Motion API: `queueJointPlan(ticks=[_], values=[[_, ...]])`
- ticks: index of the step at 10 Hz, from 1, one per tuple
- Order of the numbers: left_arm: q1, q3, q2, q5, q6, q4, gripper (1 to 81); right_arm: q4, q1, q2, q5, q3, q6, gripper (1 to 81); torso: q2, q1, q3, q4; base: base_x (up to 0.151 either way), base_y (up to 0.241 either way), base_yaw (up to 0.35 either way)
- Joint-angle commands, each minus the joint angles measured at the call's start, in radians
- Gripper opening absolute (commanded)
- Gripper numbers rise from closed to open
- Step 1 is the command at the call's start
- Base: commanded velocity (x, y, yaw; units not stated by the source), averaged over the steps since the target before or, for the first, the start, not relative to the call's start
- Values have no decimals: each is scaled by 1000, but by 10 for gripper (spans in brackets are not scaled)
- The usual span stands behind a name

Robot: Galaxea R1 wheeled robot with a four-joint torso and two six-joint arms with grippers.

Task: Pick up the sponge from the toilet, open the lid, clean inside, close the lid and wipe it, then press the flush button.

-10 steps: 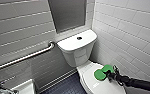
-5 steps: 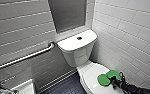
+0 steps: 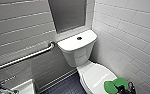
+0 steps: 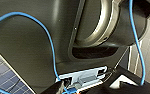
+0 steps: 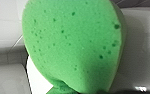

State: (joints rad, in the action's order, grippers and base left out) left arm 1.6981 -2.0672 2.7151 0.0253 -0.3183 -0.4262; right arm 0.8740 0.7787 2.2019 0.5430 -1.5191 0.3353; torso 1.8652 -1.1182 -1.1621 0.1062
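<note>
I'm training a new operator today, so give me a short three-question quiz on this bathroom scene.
1. True or false: the lid of the toilet is raised.
2. The sponge is at: A a bucket, B the right claw, C a shelf.
3. Fill in: the flush button sits on top of the ____.

Key: 1 false, the lid is down. 2 B. 3 tank.
</note>
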Motion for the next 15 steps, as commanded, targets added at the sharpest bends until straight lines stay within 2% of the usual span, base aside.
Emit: queueJointPlan(ticks=[1, 4, 6, 7, 9, 11, 12, 13, 14, 15], values=[[38, 16, -7, -77, 10, -6, 811, 14, 46, -106, 29, 87, 19, 10, 0, 0, 0, 0, 0, 0, 0], [38, 16, -3, -73, 24, -6, 811, -81, 165, -143, 95, 195, 17, 10, 0, 0, 0, 0, 0, 0, 0], [36, 16, -3, -41, 35, -8, 811, -136, 288, -147, 189, 249, 17, 10, 0, 0, 0, 0, 0, 0, 0], [35, 16, -4, -41, 36, -8, 811, -161, 342, -155, 204, 269, 17, 10, 0, 0, 0, 0, 0, 0, 0], [32, 16, -6, -41, 36, -9, 811, -168, 446, -172, 258, 323, 13, 10, 0, 0, 1, 0, 0, 0, 0], [27, 19, -3, -39, 48, -8, 811, -259, 532, -216, 321, 407, -1, 10, 1, 0, 1, 0, 0, 0, 0], [27, 21, -3, -39, 54, -8, 811, -282, 548, -247, 318, 473, -10, 10, 1, 0, 1, 0, 0, 0, 0], [25, 21, -1, -41, 54, -9, 811, -271, 543, -274, 307, 531, -94, 10, 1, 0, 1, 0, 0, 0, 0], [25, 22, -1, -41, 56, -8, 811, -233, 516, -296, 305, 603, -221, 10, 1, 0, 1, 0, 0, 0, 0], [27, 22, -1, -41, 56, -8, 811, -137, 464, -310, 298, 668, -361, 10, 1, 0, 1, 0, 0, 0, 0]])
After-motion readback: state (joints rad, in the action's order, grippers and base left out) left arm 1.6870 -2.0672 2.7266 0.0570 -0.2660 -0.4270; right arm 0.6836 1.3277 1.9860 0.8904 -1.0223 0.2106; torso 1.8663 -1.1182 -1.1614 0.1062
